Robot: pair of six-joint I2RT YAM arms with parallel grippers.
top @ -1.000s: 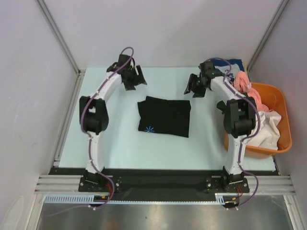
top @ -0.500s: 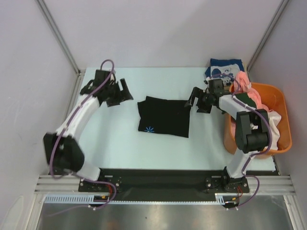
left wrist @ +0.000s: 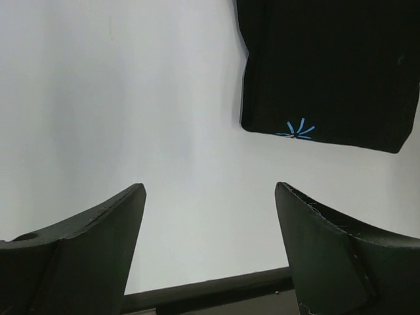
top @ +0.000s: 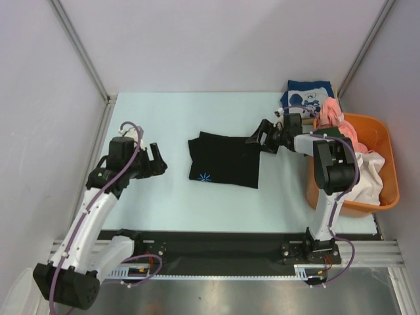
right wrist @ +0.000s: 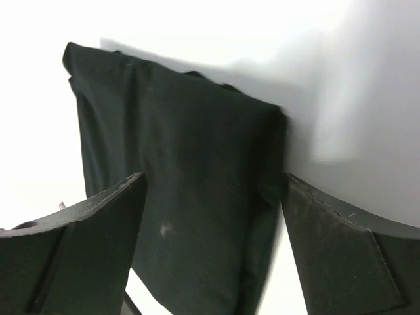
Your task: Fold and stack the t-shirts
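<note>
Left arm is pulling back toward its base; left claw [top: 155, 161] is hanging open, well clear of the black tee [top: 225, 159]. Right claw [top: 260, 139] is coming down low at the tee's far right corner, jaws apart, holding nothing. Probably this fold is done. Tee is lying mid-table as a flat rectangle, blue starburst [top: 203, 176] near its left corner; other tees are waiting in the orange basket [top: 388, 197]

A folded black t-shirt [right wrist: 170, 131] is seen on the pale table [right wrist: 367, 98], framed between the 2 spread fingers [right wrist: 72, 256] of the right gripper [right wrist: 213, 180].
</note>
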